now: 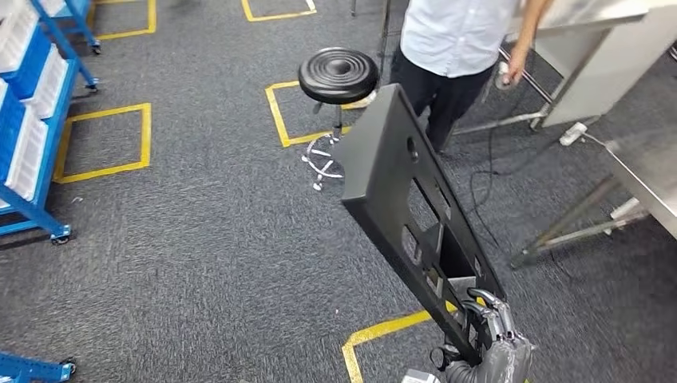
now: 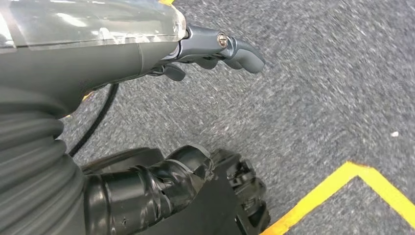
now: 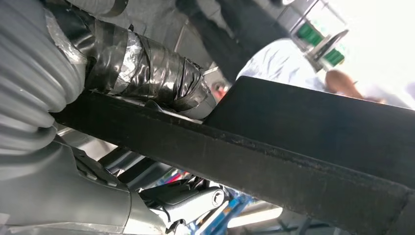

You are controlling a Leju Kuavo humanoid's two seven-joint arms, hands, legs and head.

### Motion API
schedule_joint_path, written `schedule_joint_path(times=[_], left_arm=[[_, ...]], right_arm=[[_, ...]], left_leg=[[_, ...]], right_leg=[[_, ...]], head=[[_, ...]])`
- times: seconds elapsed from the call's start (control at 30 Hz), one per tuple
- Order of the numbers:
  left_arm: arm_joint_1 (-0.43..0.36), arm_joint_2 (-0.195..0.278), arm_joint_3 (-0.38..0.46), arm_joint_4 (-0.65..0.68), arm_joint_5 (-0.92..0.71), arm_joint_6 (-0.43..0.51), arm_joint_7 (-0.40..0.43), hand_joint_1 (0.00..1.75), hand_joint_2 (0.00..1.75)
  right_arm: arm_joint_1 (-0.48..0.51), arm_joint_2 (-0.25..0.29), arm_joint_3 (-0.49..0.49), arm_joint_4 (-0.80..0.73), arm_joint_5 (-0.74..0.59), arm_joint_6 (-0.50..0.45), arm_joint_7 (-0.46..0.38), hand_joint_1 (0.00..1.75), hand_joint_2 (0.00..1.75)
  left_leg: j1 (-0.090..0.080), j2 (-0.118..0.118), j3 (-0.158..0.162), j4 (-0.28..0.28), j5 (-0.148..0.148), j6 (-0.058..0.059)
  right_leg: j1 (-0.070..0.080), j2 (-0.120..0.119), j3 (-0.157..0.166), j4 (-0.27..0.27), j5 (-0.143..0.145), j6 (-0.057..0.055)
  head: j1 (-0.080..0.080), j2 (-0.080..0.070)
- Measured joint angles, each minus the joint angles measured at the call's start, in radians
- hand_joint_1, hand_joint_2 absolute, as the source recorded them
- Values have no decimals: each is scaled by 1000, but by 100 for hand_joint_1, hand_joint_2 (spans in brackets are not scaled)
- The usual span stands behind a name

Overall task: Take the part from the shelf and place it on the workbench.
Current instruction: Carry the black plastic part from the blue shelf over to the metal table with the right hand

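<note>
No writing, label, brand or number can be read anywhere here. Green tags [image 3: 318, 41] hang on a metal frame in the right wrist view, but whatever is printed on them is too blurred to make out. The yellow lines [image 1: 104, 144] taped on the carpet floor form plain boxes with no characters in them.

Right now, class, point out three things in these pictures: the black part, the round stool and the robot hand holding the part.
black part [image 1: 391, 163], head view, on its flat upper panel.
round stool [image 1: 338, 74], head view, on the black seat top.
right robot hand [image 1: 491, 319], head view, on the fingers gripping the part's lower end.
</note>
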Motion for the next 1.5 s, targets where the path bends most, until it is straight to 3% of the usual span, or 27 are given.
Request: schedule_joint_path(times=[0.07, 0.13, 0.2, 0.27, 0.3, 0.37, 0.43, 0.5, 0.57, 0.63, 0.7, 0.77, 0.8, 0.83, 0.93, 1.0, 1.07, 1.1, 1.17, 1.23, 1.27, 1.3, 1.33, 1.37, 1.43, 1.5], left_arm=[[-3, 0, 0, 0, -1, 0, -2, 0, 175], [-5, 0, 0, 0, -2, 0, -5, 0, 175], [-3, 0, 1, 0, -2, 0, -7, 0, 175], [0, 2, 2, 0, -2, 0, -7, 0, 175], [1, 2, 3, 0, -2, 0, -7, 0, 175], [2, 3, 5, 0, -2, 0, -7, 0, 175], [1, 4, 6, 0, -3, 0, -7, 0, 175], [0, 4, 7, 0, -4, 0, -8, 0, 175], [-2, 4, 7, 0, -7, -1, -8, 0, 175], [-4, 3, 7, 0, -10, -1, -10, 0, 175], [-2, 3, 7, 0, -9, -2, -12, 0, 175], [1, 3, 8, 0, -6, -5, -12, 0, 175], [1, 4, 8, 0, -4, -7, -13, 0, 175], [1, 4, 8, 0, -3, -9, -13, 0, 175], [-2, 3, 9, 0, -4, -14, -14, 0, 175], [-2, 3, 9, 0, -5, -14, -15, 0, 175], [-5, 3, 10, 0, -5, -14, -16, 0, 175], [-7, 3, 10, 0, -5, -14, -17, 0, 175], [-7, 3, 10, 0, -5, -14, -18, 0, 175], [-5, 3, 12, 0, -5, -14, -19, 0, 175], [-3, 3, 14, 0, -5, -14, -19, 0, 175], [-1, 3, 15, 0, -5, -14, -19, 0, 175], [0, 4, 15, 0, -5, -14, -20, 0, 175], [1, 4, 16, 0, -5, -15, -20, 0, 175], [0, 5, 16, 0, -5, -15, -22, 0, 175], [-1, 5, 17, 0, -6, -16, -25, 0, 175]], right_arm=[[2, 0, 0, -2, 0, 0, 0, 175, 175], [0, 0, -2, -3, 0, 0, 0, 175, 175], [-3, 0, -2, -3, 0, -1, 0, 175, 175], [-3, 0, -3, -3, 0, -1, 0, 175, 175], [-3, 0, -4, -3, 0, -1, 0, 175, 175], [-3, 0, -5, -3, 0, -1, 0, 175, 175], [-4, 0, -6, -3, 0, -1, 0, 175, 175], [-4, 0, -7, -3, 0, -1, 0, 175, 175], [-2, 0, -8, -3, 0, -1, 0, 175, 175], [0, 0, -10, -3, -1, -1, 0, 175, 175], [-1, -1, -12, -3, -1, -2, 0, 175, 175], [-3, -1, -12, -2, 4, -2, 3, 175, 175], [-2, -2, -12, -1, 8, -1, 6, 175, 175], [-2, -2, -12, 0, 13, -1, 8, 175, 175], [-5, -4, -12, 1, 25, -1, 11, 175, 175], [-9, -5, -12, 1, 31, -1, 11, 175, 175], [-9, -6, -12, 2, 33, -1, 11, 175, 175], [-9, -6, -12, 2, 35, -1, 11, 175, 175], [-11, -7, -12, 2, 37, -2, 12, 175, 175], [-13, -7, -12, 3, 37, -2, 12, 175, 175], [-14, -8, -12, 3, 38, -2, 12, 175, 175], [-14, -8, -12, 4, 38, -2, 12, 175, 175], [-14, -9, -12, 4, 38, -1, 12, 175, 175], [-14, -9, -12, 5, 38, -1, 12, 175, 175], [-14, -9, -12, 6, 38, -1, 12, 175, 175], [-15, -10, -12, 6, 39, -1, 13, 175, 175]], left_leg=[[0, 10, 7, -3, -4, -9], [1, -30, -1, 27, -30, -18], [4, -82, -50, 133, -89, -22], [4, -93, -111, 249, -127, -25], [5, -93, -124, 268, -120, -26], [7, -102, -98, 191, -53, -26], [12, -142, -48, 71, 0, -23], [13, -169, -29, 23, 7, -16], [11, -154, -27, 17, 11, -4], [12, -132, -23, 8, 17, 11], [12, -106, -21, 2, 19, 20], [10, -79, -21, 2, 16, 22], [10, -66, -20, 2, 15, 22], [10, -54, -17, 2, 12, 21], [7, -24, -4, 3, 2, 13], [3, -8, 2, 2, -3, 4], [1, 9, 8, -4, -6, -6], [1, 6, 11, -2, -11, -11], [3, -33, -5, 45, -45, -20], [5, -79, -65, 169, -106, -23], [6, -88, -97, 231, -128, -24], [6, -92, -119, 269, -131, -25], [6, -93, -124, 268, -114, -24], [6, -97, -112, 230, -79, -23], [9, -133, -62, 101, -10, -19], [10, -168, -33, 26, 12, -13]], right_leg=[[-2, 22, -1, -7, 5, -9], [-11, 43, 7, -21, 13, -20], [-16, 64, 10, -27, 16, -29], [-15, 89, 9, -24, 16, -31], [-15, 104, 9, -21, 15, -31], [-17, 132, 9, -13, 11, -27], [-17, 157, 4, 1, 4, -19], [-18, 177, -5, 9, 2, -7], [-21, 192, -12, 8, 6, 5], [-21, 161, -24, 32, -10, 16], [-20, 104, -70, 129, -64, 25], [-24, 81, -130, 246, -111, 32], [-25, 77, -143, 268, -110, 34], [-26, 73, -136, 254, -90, 34], [-19, 29, -40, 68, 0, 22], [-8, 7, -11, 5, 13, 9], [-6, 24, -12, -1, 13, -1], [-9, 35, -9, -6, 15, -6], [-16, 54, -2, -18, 21, -18], [-17, 74, 0, -20, 22, -26], [-17, 87, 0, -18, 21, -28], [-16, 100, 0, -16, 20, -29], [-16, 114, 1, -14, 19, -29], [-16, 129, 1, -11, 17, -28], [-15, 155, 0, -1, 13, -22], [-16, 176, -7, 6, 10, -11]], head=[[0, 0], [0, 0], [-1, 0], [-1, 0], [-1, 0], [-1, 0], [-1, 0], [0, 0], [0, 0], [1, 0], [3, 0], [4, 0], [4, 0], [4, 0], [4, 0], [4, 0], [3, 0], [3, 0], [2, 0], [2, 0], [2, 0], [1, 0], [1, 0], [1, 0], [2, 0], [2, 0]])
